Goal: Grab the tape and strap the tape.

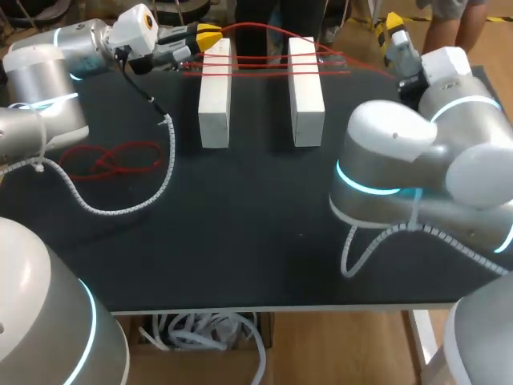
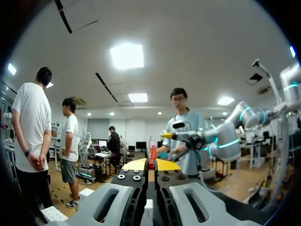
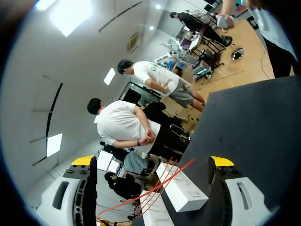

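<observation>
Two white blocks stand side by side at the far middle of the black table. Several strands of red tape run across their far ends. My left gripper hovers at the left block's far end, shut on the red tape, which shows between its yellow tips. A loose tangle of red tape lies on the table at the left. My right gripper hangs off the far right corner, wide open and holding nothing; the blocks and tape strands lie ahead of it.
The left arm's white spiral cable droops onto the table beside the loose tape. My right arm's bulky elbow hangs over the table's right side. My right gripper shows ahead of the left fingers.
</observation>
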Robot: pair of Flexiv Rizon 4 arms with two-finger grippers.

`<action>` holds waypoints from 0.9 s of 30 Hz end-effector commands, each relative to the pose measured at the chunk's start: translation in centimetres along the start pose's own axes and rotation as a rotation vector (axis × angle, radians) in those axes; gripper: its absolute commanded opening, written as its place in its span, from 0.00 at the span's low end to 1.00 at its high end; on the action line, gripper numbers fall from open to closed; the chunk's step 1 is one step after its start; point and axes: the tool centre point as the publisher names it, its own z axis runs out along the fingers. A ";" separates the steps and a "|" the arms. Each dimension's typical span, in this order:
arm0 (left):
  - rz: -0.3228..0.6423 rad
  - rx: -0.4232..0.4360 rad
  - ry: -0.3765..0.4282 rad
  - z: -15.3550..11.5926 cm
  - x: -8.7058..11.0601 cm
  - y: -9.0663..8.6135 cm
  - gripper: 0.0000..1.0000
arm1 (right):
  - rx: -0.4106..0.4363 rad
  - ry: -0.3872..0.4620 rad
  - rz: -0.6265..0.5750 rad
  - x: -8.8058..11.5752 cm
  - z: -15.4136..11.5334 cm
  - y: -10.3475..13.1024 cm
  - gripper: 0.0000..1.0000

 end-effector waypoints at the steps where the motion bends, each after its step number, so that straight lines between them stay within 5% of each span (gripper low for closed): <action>1: 0.001 0.002 0.002 0.0 -0.1 0.1 0.00 | 0.330 -0.610 0.149 1.1 -0.2 1.2 1.00; 10: 0.001 0.002 0.002 0.0 -0.1 0.1 0.00 | 0.323 -0.634 0.206 1.1 -0.3 1.0 1.00; 16: 0.001 0.002 0.002 0.0 -0.1 0.1 0.00 | 0.286 -0.375 0.430 0.2 0.2 0.3 1.00; 23: 0.001 0.002 0.002 0.0 -0.1 0.1 0.00 | 0.240 -0.082 0.513 -0.2 0.7 0.1 1.00; 27: 0.001 0.002 0.002 0.0 -0.1 0.1 0.00 | 0.234 0.011 0.534 -0.4 0.4 0.1 1.00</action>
